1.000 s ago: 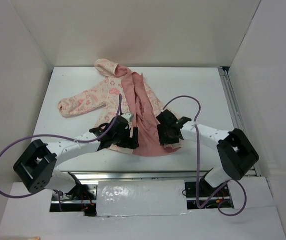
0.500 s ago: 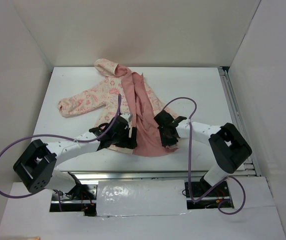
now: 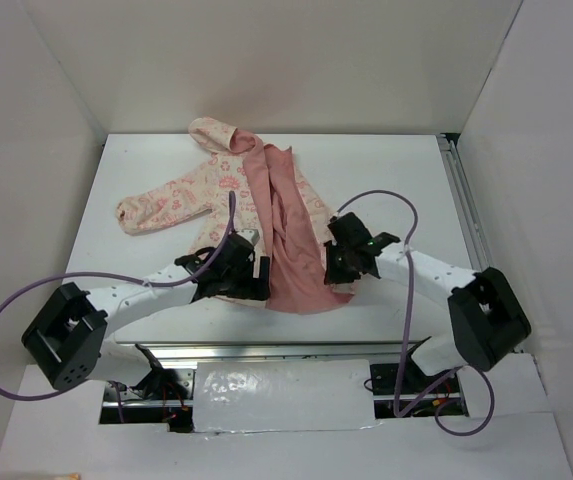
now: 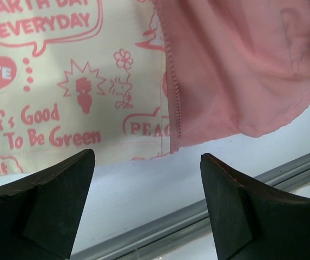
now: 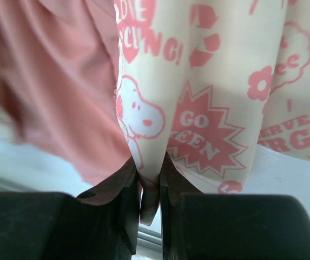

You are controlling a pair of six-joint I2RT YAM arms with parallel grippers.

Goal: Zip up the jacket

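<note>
Top external view, near edge first: where do the two grippers sit?

Both reach in over the near hem of the jacket (image 3: 216, 195). The left gripper (image 3: 256, 275) is at the hem's left part, the right gripper (image 3: 344, 268) at its right corner.

What does the left one hold?

Nothing. In the left wrist view its fingers (image 4: 63, 189) stand wide apart. Between them lie bare table (image 4: 138, 184) and, just beyond, the printed hem beside a stitched pink edge (image 4: 171, 81).

And the right?

In the right wrist view the right gripper (image 5: 149, 168) is nearly closed, pinching a fold of the cream printed fabric. The salmon lining (image 5: 52, 70) hangs to the left of the fold.

Where does the garment lie beyond that?

On the white table (image 3: 386, 170), left of centre. It is open at the front, with the lining (image 3: 291, 250) spread down the middle toward the near edge. One sleeve (image 3: 161, 207) stretches out to the left. The hood (image 3: 211, 135) lies farthest away, close to the table's far edge.
</note>
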